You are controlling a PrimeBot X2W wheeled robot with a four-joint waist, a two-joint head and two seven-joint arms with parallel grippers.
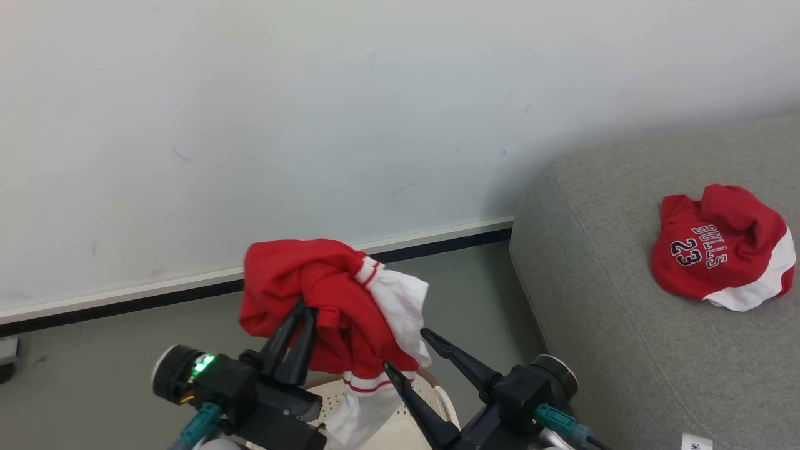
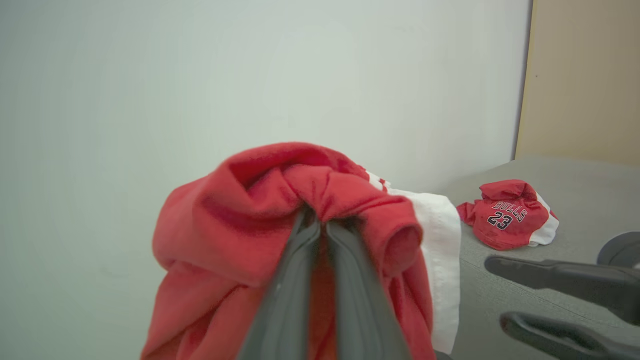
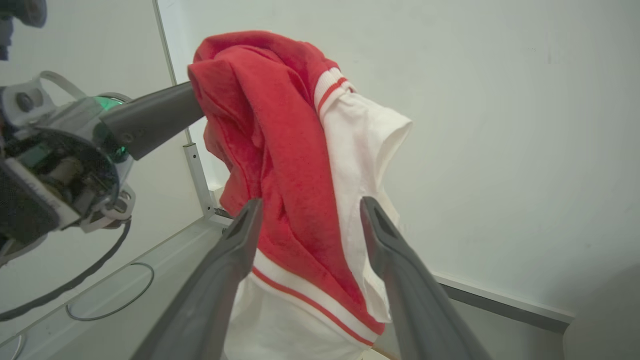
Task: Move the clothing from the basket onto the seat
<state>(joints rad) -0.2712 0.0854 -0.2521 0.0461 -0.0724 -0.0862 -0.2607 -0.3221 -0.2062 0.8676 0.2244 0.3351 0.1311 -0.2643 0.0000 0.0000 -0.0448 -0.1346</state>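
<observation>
While the left gripper (image 1: 306,310) clamps a red-and-white garment (image 1: 281,281) above the basket (image 1: 439,392), the right gripper (image 1: 406,348) has its fingers apart beside it; a BULLS 23 jersey (image 1: 719,250) lies on the seat (image 1: 625,350), far right.

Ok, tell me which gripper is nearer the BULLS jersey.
Right. The right gripper, jaws open, is just left of the seat bearing the jersey; the left gripper, shut on a red garment, is farther left.
</observation>
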